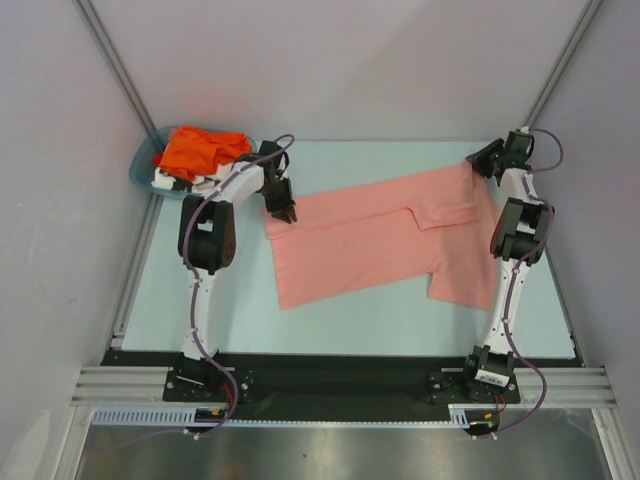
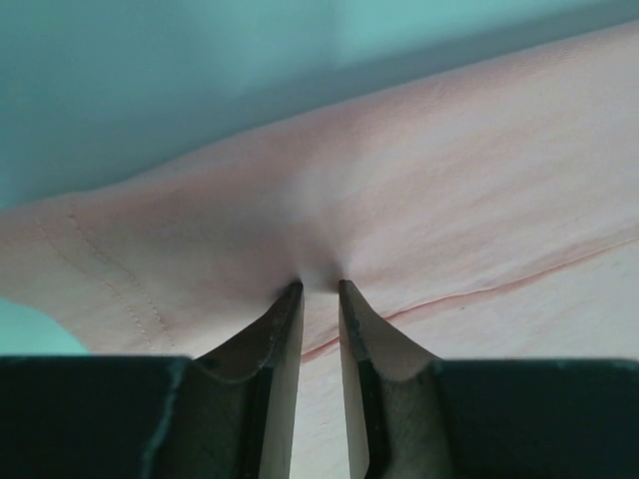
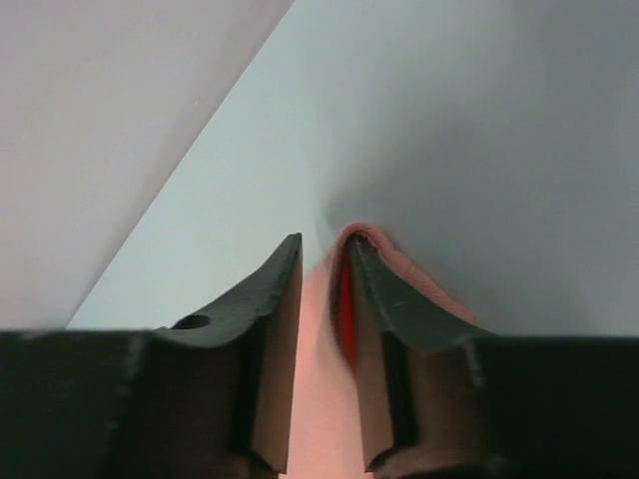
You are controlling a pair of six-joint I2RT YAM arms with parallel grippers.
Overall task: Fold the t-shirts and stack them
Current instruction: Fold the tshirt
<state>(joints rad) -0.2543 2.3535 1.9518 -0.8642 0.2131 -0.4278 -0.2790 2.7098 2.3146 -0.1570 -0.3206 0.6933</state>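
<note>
A salmon-pink t-shirt lies spread across the middle of the pale table, one sleeve folded in. At its far left corner my left gripper is opening on the cloth. In the left wrist view the shirt puckers between the tips of that gripper. My right gripper is opening at the shirt's far right corner. In the right wrist view that gripper has narrow jaws, and the pink cloth fills the gap and wraps over the right fingertip. A bright orange t-shirt lies bunched in the basket.
The teal basket stands at the far left corner, just behind the left arm. A bit of white cloth shows under the orange shirt. Grey enclosure walls stand close on both sides and behind. A black strip and metal rail run along the near edge.
</note>
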